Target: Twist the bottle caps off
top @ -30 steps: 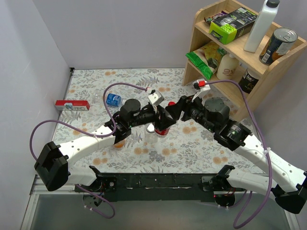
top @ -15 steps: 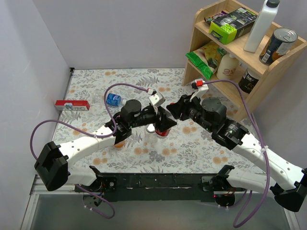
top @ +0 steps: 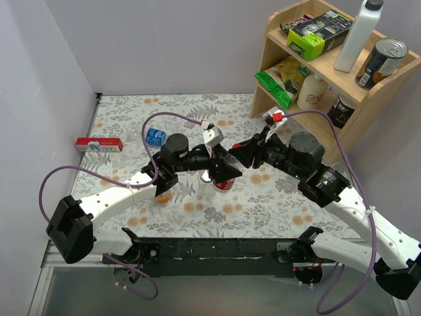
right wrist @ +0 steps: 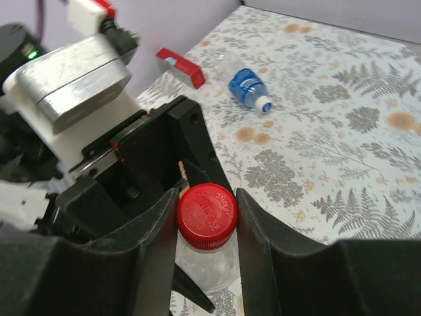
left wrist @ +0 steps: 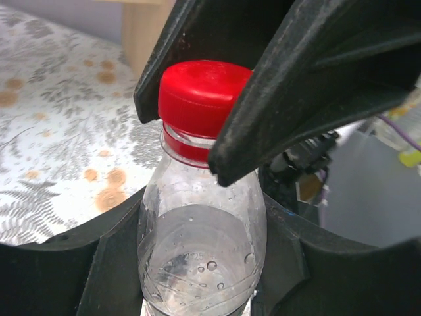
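A clear bottle (left wrist: 200,243) with a red label (top: 224,185) is held upright above the table's middle. My left gripper (left wrist: 200,276) is shut on the bottle's body, a black finger on each side; it also shows in the top view (top: 221,174). The red cap (right wrist: 207,209) sits on the bottle's neck and also shows in the left wrist view (left wrist: 200,99). My right gripper (right wrist: 207,214) is shut on the red cap from the side, and its fingers (left wrist: 309,85) flank the cap. A blue-labelled bottle (top: 156,136) lies far left. An orange-liquid bottle (top: 162,195) is mostly hidden under my left arm.
A white cap (top: 206,176) of another small bottle shows just left of the held one. A red box (top: 99,145) lies at the left wall. A wooden shelf (top: 279,72) with packets, a can and a tall white bottle stands far right.
My right arm's wrist has shifted a little right and turned while staying on the red cap. My left gripper keeps its hold on the bottle and has turned slightly.
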### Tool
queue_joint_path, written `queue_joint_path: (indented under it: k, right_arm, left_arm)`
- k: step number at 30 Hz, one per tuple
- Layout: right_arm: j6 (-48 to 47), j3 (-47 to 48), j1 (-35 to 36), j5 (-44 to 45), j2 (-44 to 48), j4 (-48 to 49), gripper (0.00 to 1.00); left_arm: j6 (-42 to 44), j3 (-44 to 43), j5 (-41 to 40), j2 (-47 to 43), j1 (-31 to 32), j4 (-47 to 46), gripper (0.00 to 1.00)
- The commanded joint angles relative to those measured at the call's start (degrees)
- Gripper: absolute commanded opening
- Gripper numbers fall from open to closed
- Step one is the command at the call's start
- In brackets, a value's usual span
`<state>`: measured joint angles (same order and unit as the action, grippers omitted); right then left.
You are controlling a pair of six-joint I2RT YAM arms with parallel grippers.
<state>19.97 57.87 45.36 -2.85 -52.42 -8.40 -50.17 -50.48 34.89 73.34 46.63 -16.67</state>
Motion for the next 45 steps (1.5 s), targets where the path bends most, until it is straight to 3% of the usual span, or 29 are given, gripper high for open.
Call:
queue_joint_path:
  k: [1, 6, 10, 15, 19, 22, 25, 29, 32, 37, 41, 45]
  right_arm:
    - [-6.43, -1.88, -3.87, -20.73, 1.71, 6.02, 0.01]
    - [-8.63, -3.46, -7.57, -33.69, 2.50, 6.65, 0.01]
    - [-9.07, -3.90, -8.80, -39.42, 2.85, 7.26, 0.01]
    - [-9.68, -4.78, -9.42, -36.18, 4.87, 6.56, 0.01]
    - [-9.25, -6.45, -9.68, -31.61, 6.10, 7.35, 0.01]
    - [-8.19, -6.19, -9.77, -30.11, 6.37, 7.26, 0.07]
    - [-8.01, -5.75, -9.77, -29.14, 6.46, 6.91, 0.22]
    - [-8.28, -4.44, -9.77, -25.46, 5.50, 4.81, 0.68]
    - [-7.84, -2.41, -9.77, -19.31, 4.88, 0.68, 0.83]
    - [-0.66, -1.96, -9.77, -2.01, 7.33, -0.04, 0.82]
    - [3.74, -3.90, -9.59, -1.97, 7.69, 4.08, 0.70]
    - [6.05, -5.48, -7.40, -0.67, 6.81, 7.79, 0.68]
  left_arm:
    - [-1.16, -2.43, 17.82, -2.59, -0.22, -4.96, 0.40]
    - [-1.51, -4.89, 28.01, -1.71, -0.58, -3.20, 0.40]
    - [-2.21, -5.42, 29.79, -0.92, -0.49, -3.46, 0.40]
    - [-0.46, -5.42, 27.69, -0.39, -0.49, -1.89, 0.40]
    - [5.86, -7.17, 23.04, -0.91, -0.40, 5.05, 0.40]
    - [6.93, -6.48, 21.10, -2.06, -0.40, 5.77, 0.40]
    - [7.19, -6.47, 20.39, -1.10, -0.49, 5.94, 0.40]
    - [6.67, -6.12, 15.83, -0.56, -0.31, 5.77, 0.40]
    - [7.10, -4.72, 8.37, -1.27, -0.40, 5.07, 0.40]
    - [6.93, -4.89, -3.94, 0.14, 0.21, 6.38, 0.41]
    - [6.84, -4.98, -11.07, 0.40, 2.14, 7.43, 0.41]
    - [5.79, -5.33, -14.94, 0.93, 2.94, 8.23, 0.41]
